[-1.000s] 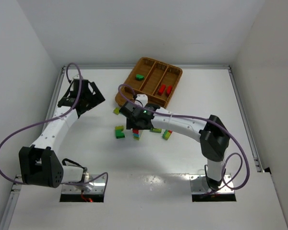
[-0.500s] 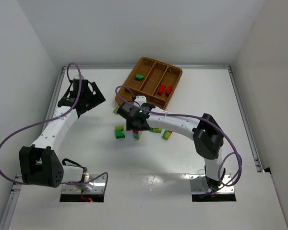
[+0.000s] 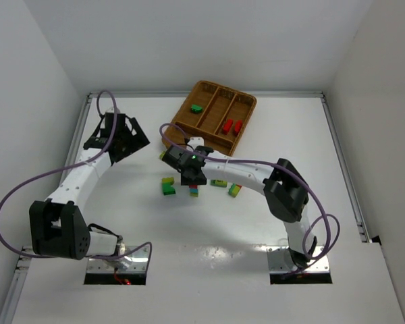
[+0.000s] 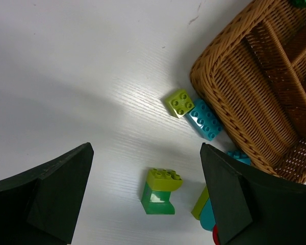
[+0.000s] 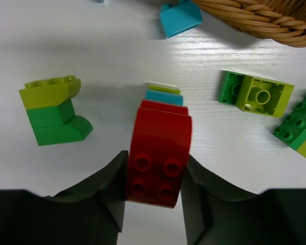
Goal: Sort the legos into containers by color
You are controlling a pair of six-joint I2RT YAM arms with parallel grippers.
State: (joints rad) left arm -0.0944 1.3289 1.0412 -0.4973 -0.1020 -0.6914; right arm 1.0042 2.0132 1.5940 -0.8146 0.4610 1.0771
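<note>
My right gripper [image 5: 155, 176] is shut on a red brick [image 5: 158, 153], the top of a small stack with a light blue and a lime brick under it. In the top view this gripper [image 3: 191, 177] is in front of the wicker tray [image 3: 181, 113]. A lime-on-green brick [image 5: 53, 109] stands to its left. The tray holds a green brick [image 3: 196, 107] in its left compartment and two red bricks [image 3: 231, 125] in its right one. My left gripper [image 3: 125, 138] is open and empty, left of the tray, high above the lime-on-green brick [image 4: 161, 191].
A lime brick [image 4: 180, 102] and a light blue brick [image 4: 205, 119] lie against the tray's near corner [image 4: 234, 87]. A green-and-lime pair [image 5: 255, 93] and another green and lime brick [image 5: 298, 125] lie right of the stack. White walls enclose the table.
My right arm's elbow has swung left and its gripper has come down slightly over the stack. The left arm has barely moved.
</note>
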